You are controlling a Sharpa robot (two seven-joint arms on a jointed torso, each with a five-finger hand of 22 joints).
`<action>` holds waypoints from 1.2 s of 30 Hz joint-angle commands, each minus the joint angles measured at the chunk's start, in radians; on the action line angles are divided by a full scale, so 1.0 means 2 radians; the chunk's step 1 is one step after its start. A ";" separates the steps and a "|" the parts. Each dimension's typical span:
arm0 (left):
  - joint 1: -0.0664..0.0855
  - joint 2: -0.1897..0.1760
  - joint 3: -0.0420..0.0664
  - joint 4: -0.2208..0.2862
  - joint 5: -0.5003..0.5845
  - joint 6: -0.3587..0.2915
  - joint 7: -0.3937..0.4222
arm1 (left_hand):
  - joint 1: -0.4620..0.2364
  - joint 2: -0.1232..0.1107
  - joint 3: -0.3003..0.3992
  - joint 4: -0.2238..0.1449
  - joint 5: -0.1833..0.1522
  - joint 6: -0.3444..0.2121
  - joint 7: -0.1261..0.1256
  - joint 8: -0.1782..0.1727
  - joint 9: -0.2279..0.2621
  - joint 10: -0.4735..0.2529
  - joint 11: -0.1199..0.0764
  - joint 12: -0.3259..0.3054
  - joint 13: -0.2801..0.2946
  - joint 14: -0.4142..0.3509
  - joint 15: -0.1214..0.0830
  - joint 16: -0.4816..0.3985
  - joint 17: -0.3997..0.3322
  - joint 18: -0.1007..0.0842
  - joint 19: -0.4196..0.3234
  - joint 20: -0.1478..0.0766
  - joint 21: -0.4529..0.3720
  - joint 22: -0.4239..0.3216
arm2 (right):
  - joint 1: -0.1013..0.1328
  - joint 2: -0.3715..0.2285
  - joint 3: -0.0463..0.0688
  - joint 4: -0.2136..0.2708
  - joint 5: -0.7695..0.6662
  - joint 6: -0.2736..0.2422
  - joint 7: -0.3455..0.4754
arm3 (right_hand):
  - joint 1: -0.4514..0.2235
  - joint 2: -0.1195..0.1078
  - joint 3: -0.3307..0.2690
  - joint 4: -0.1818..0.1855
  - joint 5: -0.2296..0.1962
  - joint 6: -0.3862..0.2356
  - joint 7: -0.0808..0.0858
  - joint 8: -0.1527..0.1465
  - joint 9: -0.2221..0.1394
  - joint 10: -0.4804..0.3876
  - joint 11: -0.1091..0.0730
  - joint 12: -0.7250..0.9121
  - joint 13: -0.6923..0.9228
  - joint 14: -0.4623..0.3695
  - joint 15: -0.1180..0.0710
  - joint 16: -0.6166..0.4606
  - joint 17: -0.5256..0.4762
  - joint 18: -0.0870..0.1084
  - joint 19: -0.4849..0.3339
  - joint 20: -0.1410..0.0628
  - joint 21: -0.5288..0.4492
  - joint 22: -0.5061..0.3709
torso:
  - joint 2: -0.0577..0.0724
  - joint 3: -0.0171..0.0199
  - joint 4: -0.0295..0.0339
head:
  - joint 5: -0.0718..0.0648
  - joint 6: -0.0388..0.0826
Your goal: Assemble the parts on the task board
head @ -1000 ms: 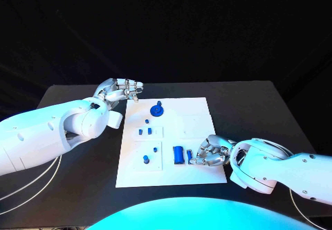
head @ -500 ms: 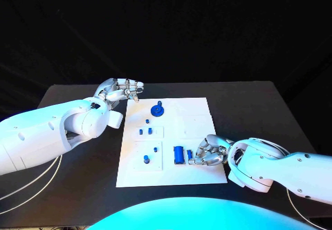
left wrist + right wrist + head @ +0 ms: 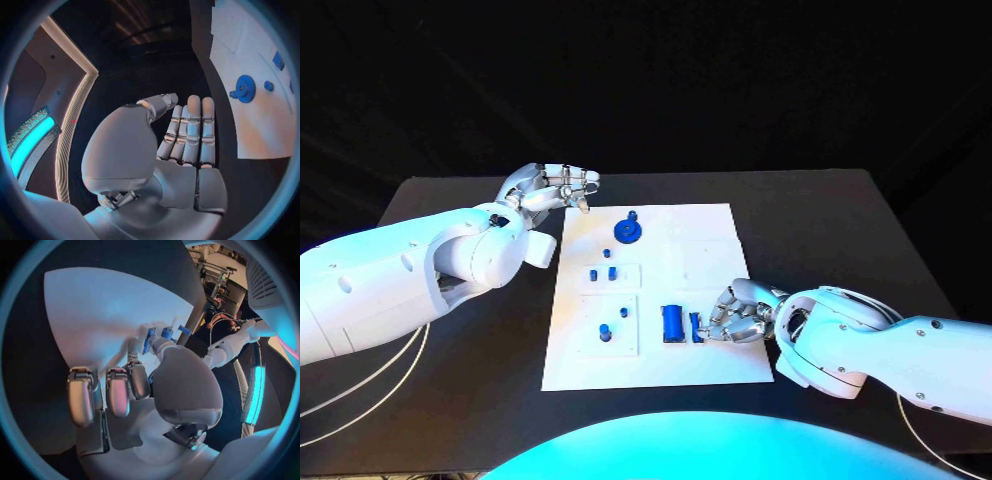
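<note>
My right hand [image 3: 737,313] is at a blue part [image 3: 695,325] on the unlabelled board [image 3: 708,255]; my left hand [image 3: 548,187] hovers beside it, fingers together, empty.

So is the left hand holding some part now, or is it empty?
Empty. The left hand shows a bare palm, its fingers straight and side by side, beside the task board, not touching the blue gear.

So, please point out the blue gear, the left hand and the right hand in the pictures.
blue gear [image 3: 627,231], head view, on its round face.
left hand [image 3: 554,188], head view, on the middle of the hand.
right hand [image 3: 740,312], head view, on the middle of the hand.
</note>
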 commanded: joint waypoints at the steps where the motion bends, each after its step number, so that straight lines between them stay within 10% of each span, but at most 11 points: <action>1: 0.000 0.001 0.000 0.000 0.002 0.006 0.004 | -0.003 0.001 0.001 0.002 0.002 -0.003 0.003 0.003 0.000 -0.004 -0.001 0.003 -0.001 -0.004 0.000 0.003 -0.001 0.007 -0.003 0.001 -0.003 0.000 | 0.000 -0.005 0.000 0.005 -0.003 -0.011 0.013 | 0.002 -0.004 -0.003 -0.001 0.001 0.000 0.001 -0.002 -0.001 0.011 0.001 -0.001 0.066 0.043 0.000 0.002 0.086 -0.006 0.046 -0.002 0.000 0.126 | 0.000 0.0002 0.0000 | -0.001 0.000; 12: 0.000 0.002 -0.001 -0.008 0.022 0.012 0.025 | -0.020 -0.002 -0.009 0.016 0.001 -0.007 0.002 0.005 0.002 -0.007 -0.001 0.012 -0.002 -0.008 0.002 0.008 0.000 0.007 -0.005 0.004 -0.016 -0.009 | 0.035 -0.023 0.003 -0.003 0.088 -0.074 0.116 | 0.015 -0.011 -0.020 0.003 0.008 -0.030 0.014 -0.022 -0.008 0.000 0.012 -0.025 0.055 0.040 0.009 -0.004 0.072 0.001 0.034 0.004 -0.039 0.115 | -0.005 -0.0025 -0.0025 | -0.002 0.011; 14: -0.001 0.002 -0.002 -0.012 0.030 0.017 0.034 | -0.025 -0.003 -0.015 0.022 0.000 -0.010 0.001 0.006 0.003 -0.008 -0.001 0.016 -0.002 -0.012 0.002 0.008 -0.001 0.007 -0.006 0.006 -0.027 -0.016 | 0.043 -0.019 0.004 -0.021 0.136 -0.089 0.153 | 0.032 -0.010 -0.023 0.002 0.012 -0.045 0.021 -0.029 -0.009 -0.032 0.019 -0.091 0.020 0.030 0.014 -0.023 0.032 0.015 0.009 0.009 -0.110 0.095 | -0.008 -0.0039 -0.0037 | -0.003 0.018; 17: -0.003 0.004 -0.002 -0.019 0.041 0.025 0.045 | -0.031 -0.006 -0.030 0.035 -0.001 -0.015 0.001 0.008 0.005 -0.010 0.000 0.025 -0.002 -0.039 0.006 -0.010 -0.010 0.006 -0.015 0.011 -0.062 -0.038 | 0.055 -0.010 0.004 -0.054 0.216 -0.098 0.206 | 0.052 -0.006 -0.022 -0.003 0.017 -0.059 0.027 -0.030 -0.007 -0.062 0.024 -0.143 -0.009 0.021 0.019 -0.038 0.004 0.024 -0.009 0.014 -0.160 0.080 | -0.012 -0.0060 -0.0051 | -0.003 0.027; 21: -0.007 0.012 -0.003 -0.038 0.062 0.038 0.063 | -0.025 -0.011 -0.052 0.058 -0.003 -0.031 0.002 0.010 0.009 -0.005 0.007 0.018 -0.013 -0.072 0.014 -0.101 -0.054 0.008 -0.026 0.029 -0.174 -0.109 | 0.068 0.011 0.005 -0.114 0.330 -0.087 0.291 | 0.086 0.003 -0.007 -0.010 0.010 -0.095 0.044 -0.037 -0.011 -0.188 0.040 -0.338 -0.130 -0.047 0.034 -0.130 -0.137 0.063 -0.111 0.028 -0.407 -0.002 | -0.020 -0.0087 -0.0071 | -0.003 0.049; 24: -0.008 0.020 -0.003 -0.055 0.078 0.042 0.074 | -0.016 -0.013 -0.057 0.075 -0.003 -0.030 0.005 0.013 0.007 0.027 0.006 -0.031 -0.034 -0.072 0.025 -0.195 -0.084 0.007 -0.029 0.042 -0.270 -0.171 | 0.073 0.030 0.007 -0.156 0.384 -0.073 0.339 | 0.123 0.012 0.023 -0.025 -0.034 -0.112 0.055 -0.046 -0.023 -0.219 0.050 -0.369 -0.166 -0.105 0.043 -0.200 -0.227 0.079 -0.166 0.036 -0.531 -0.055 | -0.023 -0.0088 -0.0092 | -0.001 0.062; 30: -0.012 0.051 -0.003 -0.118 0.100 0.038 0.107 | -0.010 -0.014 -0.087 0.102 -0.008 -0.025 -0.012 0.003 -0.010 0.065 0.013 -0.132 -0.034 -0.071 0.039 -0.327 -0.100 0.004 -0.013 0.055 -0.386 -0.249 | 0.077 0.088 0.015 -0.268 0.456 -0.036 0.433 | 0.129 -0.007 0.088 -0.043 -0.049 -0.107 0.062 -0.064 -0.059 -0.230 0.062 -0.467 -0.319 -0.188 0.057 -0.361 -0.346 0.078 -0.200 0.050 -0.619 -0.137 | -0.032 -0.0072 -0.0126 | 0.005 0.085; 36: -0.016 0.071 -0.002 -0.151 0.106 0.020 0.124 | 0.000 -0.008 -0.116 0.112 -0.008 -0.021 -0.019 -0.010 -0.023 0.065 0.018 -0.178 -0.034 -0.097 0.049 -0.383 -0.113 -0.005 -0.017 0.055 -0.429 -0.277 | 0.077 0.128 0.019 -0.347 0.484 0.002 0.468 | 0.109 -0.016 0.119 -0.057 -0.060 -0.107 0.075 -0.101 -0.092 -0.221 0.085 -0.573 -0.487 -0.250 0.094 -0.556 -0.452 0.079 -0.258 0.093 -0.732 -0.267 | -0.037 -0.0039 -0.0120 | 0.007 0.095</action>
